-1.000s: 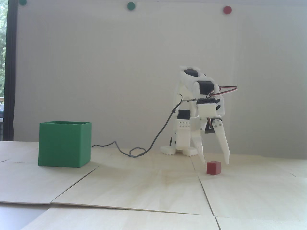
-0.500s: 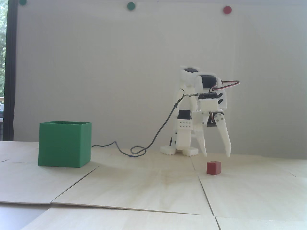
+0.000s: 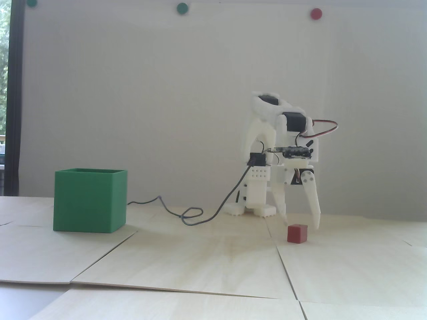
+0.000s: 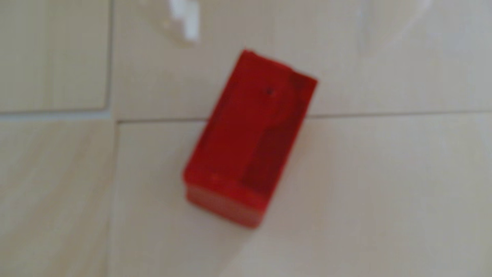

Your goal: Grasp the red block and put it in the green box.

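The red block (image 3: 297, 233) sits on the pale wooden table at the right of the fixed view. It fills the middle of the wrist view (image 4: 250, 138), blurred. My white gripper (image 3: 302, 225) is open, pointing down, its two fingertips either side of the block and just behind it, close to the table. In the wrist view one fingertip (image 4: 186, 24) shows at the top left of the block; the other is a faint blur at the top right. The green box (image 3: 90, 200), open-topped, stands at the left, far from the gripper.
A dark cable (image 3: 200, 213) runs across the table from the arm's base (image 3: 253, 200) toward the green box. The table is made of wooden panels with seams (image 3: 283, 263). A white wall stands behind.
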You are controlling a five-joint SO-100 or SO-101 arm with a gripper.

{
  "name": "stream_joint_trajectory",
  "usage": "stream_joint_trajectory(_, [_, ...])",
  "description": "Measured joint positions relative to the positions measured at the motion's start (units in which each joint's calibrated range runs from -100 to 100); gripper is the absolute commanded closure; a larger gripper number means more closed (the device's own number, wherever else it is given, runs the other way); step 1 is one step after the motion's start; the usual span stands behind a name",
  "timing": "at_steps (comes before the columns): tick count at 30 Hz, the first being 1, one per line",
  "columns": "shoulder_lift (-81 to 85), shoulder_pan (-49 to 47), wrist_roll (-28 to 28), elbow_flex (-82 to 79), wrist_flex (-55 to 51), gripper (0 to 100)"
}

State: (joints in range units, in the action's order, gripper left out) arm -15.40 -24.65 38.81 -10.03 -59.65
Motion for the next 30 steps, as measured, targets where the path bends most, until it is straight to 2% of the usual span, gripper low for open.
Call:
stream_joint_trajectory(14, [0.0, 0.0, -0.1, -2.3, 2.7, 79])
stream_joint_trajectory(21, [0.0, 0.1, -0.3, 7.0, -5.3, 79])
stream_joint_trajectory(30, [-3.2, 1.4, -0.3, 9.4, -6.6, 79])
